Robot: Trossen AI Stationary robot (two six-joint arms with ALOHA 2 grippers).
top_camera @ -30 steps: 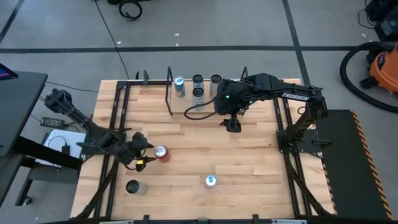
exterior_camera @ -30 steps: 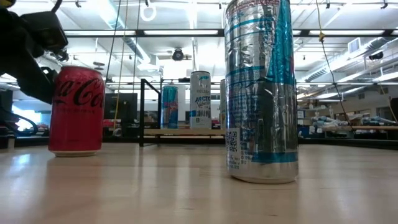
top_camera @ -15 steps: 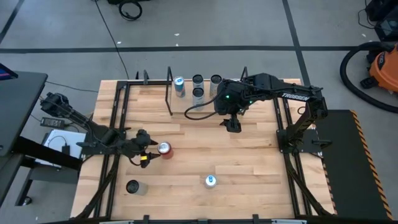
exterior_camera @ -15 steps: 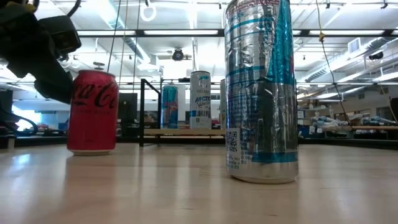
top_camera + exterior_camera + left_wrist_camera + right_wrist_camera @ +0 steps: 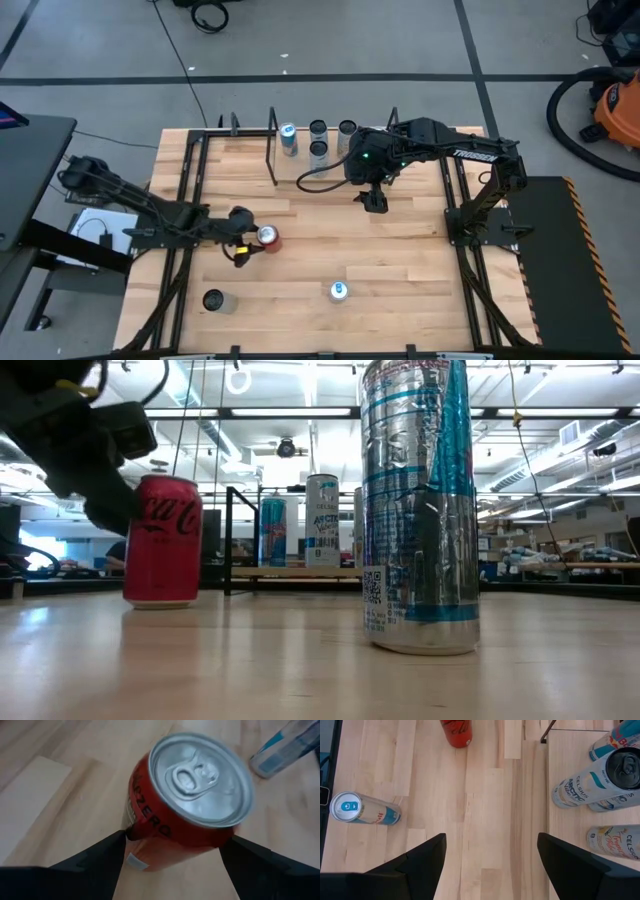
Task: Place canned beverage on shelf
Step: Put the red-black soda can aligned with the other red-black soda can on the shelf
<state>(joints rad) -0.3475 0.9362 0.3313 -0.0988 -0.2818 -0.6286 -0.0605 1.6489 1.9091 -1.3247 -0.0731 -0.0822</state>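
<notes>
A red Coca-Cola can [image 5: 266,237] stands upright left of the table's middle; it also shows in the low view [image 5: 163,540]. My left gripper [image 5: 250,242] is shut on it. The shelf [image 5: 330,160], a light plank with black rod uprights [image 5: 272,150], stands at the far edge and bears several cans [image 5: 318,128]. My right gripper [image 5: 374,203] hangs open and empty over the table just near of the shelf. My left gripper pinches the red can between its two fingers, on opposite sides of its wall just below the top rim [image 5: 134,831]. The fingers come slanting down from the table's left. The can stays upright; whether its base is on the table, I cannot tell.
A tall silver and blue can [image 5: 339,291] stands near the front edge and fills the low view [image 5: 420,510]. A dark can [image 5: 213,300] stands at the near left. Bare tabletop lies between the red can and the shelf.
My left gripper has gone toward the table's right edge and a little toward the far edge, taking the red can with it. The can has stayed upright.
</notes>
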